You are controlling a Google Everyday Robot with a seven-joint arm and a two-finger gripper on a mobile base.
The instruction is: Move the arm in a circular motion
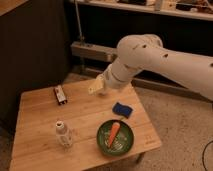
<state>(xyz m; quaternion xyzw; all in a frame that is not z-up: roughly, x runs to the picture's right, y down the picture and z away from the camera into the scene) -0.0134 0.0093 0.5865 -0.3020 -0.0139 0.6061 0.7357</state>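
The arm is a very large glossy white jointed arm with small dark holes. It reaches in from the right edge and bends above the far side of the wooden table. Its cream-yellow pointed gripper hangs over the far middle of the table, pointing down and to the left. The gripper is to the right of a dark snack bar and above and left of a blue sponge. It holds nothing that I can see.
A clear plastic bottle stands near the table's front left. A green plate with a carrot sits at the front right. A dark cabinet wall rises behind the table, with a metal shelf rail beside it.
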